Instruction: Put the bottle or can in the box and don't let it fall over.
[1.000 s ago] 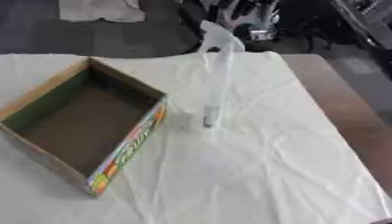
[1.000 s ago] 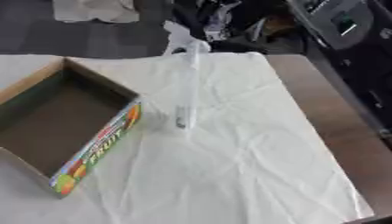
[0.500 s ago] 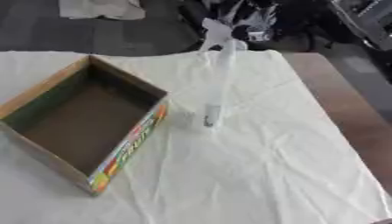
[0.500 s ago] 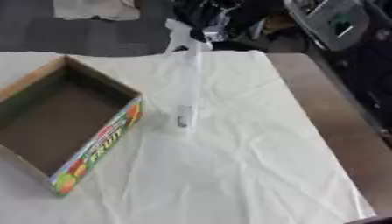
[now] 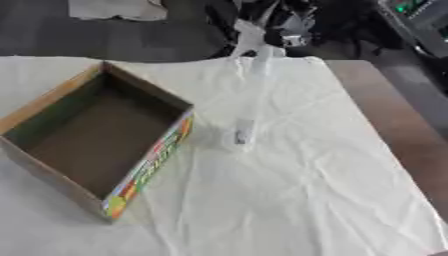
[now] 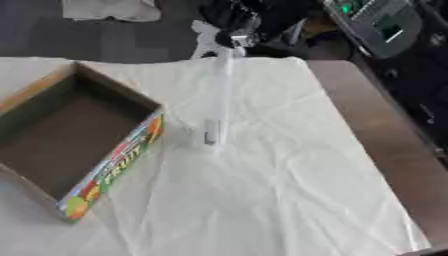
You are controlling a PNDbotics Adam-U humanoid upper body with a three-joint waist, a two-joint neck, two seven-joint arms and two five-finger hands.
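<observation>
A tall, clear bottle (image 5: 248,107) stands upright on the white cloth, with a small label near its base and its top reaching toward the table's far edge. Just left of it lies an open cardboard box (image 5: 151,161) with a colourful fruit print on its near side; nothing shows inside the box. A narrow gap of cloth separates the bottle from the box's right wall. Only my right hand shows in either view.
The white cloth (image 5: 315,200) covers most of the brown table (image 6: 385,140), whose bare edge runs down the right side. My right hand is near the far edge, at the bottle's top. My right arm, with a small green light, shows at the upper right.
</observation>
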